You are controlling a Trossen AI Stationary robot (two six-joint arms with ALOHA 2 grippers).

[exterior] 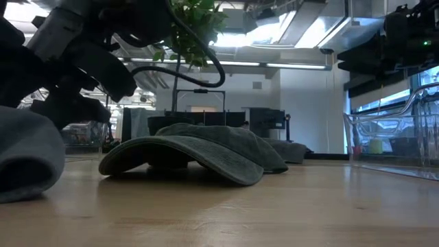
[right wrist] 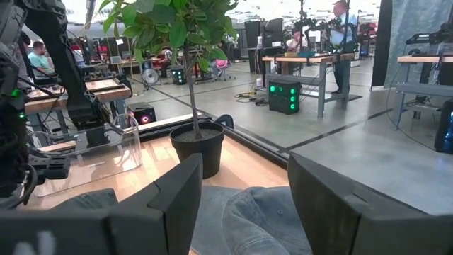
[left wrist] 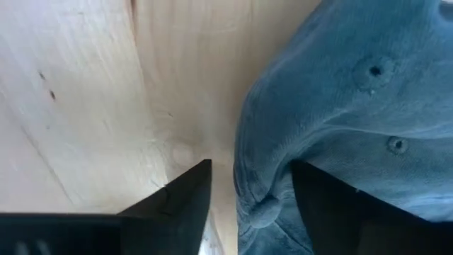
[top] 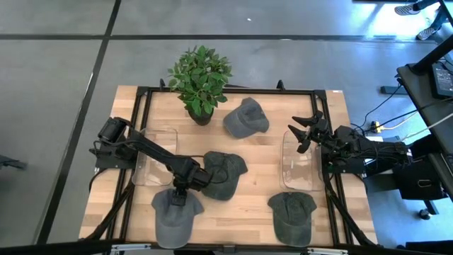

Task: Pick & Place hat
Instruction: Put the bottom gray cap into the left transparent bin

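Note:
A grey-blue hat (top: pixel 173 212) lies flat on the wood near the table's near-left corner, and it fills the right part of the left wrist view (left wrist: pixel 354 106). My left gripper (top: pixel 179 193) is open just above its far edge. In the left wrist view (left wrist: pixel 251 170) one finger stands over the crown and the other over bare wood, with the hat's rim (left wrist: pixel 258 205) between them. My right gripper (top: pixel 303 132) waits open at the table's right side, above a clear bin, and touches nothing (right wrist: pixel 244 166). My left gripper comes at the grey-blue hat from above, pointing down, and straddles the crown's far rim (left wrist: pixel 248 177). One finger (left wrist: pixel 333 205) is over the cloth and the other (left wrist: pixel 177 205) is over the wood. I cannot tell whether either finger touches the hat, which lies flat.
A dark green hat (top: pixel 223 173) lies right beside the left gripper toward the table's middle. A grey hat (top: pixel 245 117) lies farther back and a green hat (top: pixel 291 212) at near right. Clear bins (top: pixel 152 159) (top: pixel 301 163) stand left and right. A potted plant (top: pixel 200 78) stands at the far edge.

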